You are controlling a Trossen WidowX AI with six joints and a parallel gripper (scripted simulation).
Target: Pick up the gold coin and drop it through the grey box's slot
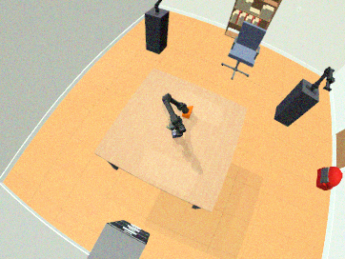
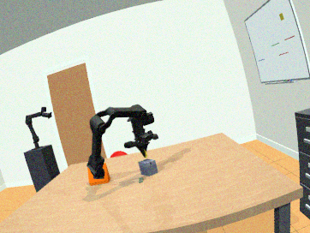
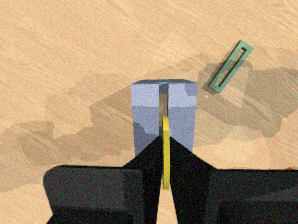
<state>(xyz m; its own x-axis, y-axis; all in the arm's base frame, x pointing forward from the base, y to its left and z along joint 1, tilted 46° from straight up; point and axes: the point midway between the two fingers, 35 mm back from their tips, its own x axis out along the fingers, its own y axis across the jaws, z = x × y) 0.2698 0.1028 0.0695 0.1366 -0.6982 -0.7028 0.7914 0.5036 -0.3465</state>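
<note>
The gripper point(image 3: 165, 143) point(image 2: 145, 153) is shut on the gold coin point(image 3: 166, 162) and holds it upright, edge-on to the wrist camera. The grey box point(image 3: 145, 98) point(image 2: 148, 169) lies below the fingers. Its slot point(image 3: 163, 104) runs nearly parallel to the coin in the wrist view, with the coin's far end overlapping the slot's line. In the exterior view the fingertips are just above the box. The near part of the slot is hidden by the fingers and coin. The dark-green holder point(image 3: 231, 67) point(image 2: 140, 180) stands empty beside the box. In the top view the arm mostly hides the box.
The arm's orange base point(image 1: 188, 112) point(image 2: 99, 176) stands on the wooden table point(image 1: 143, 148) point(image 2: 223, 184). The holder is to the upper right of the box in the wrist view. Shadows of the arm fall across the table around the box and holder.
</note>
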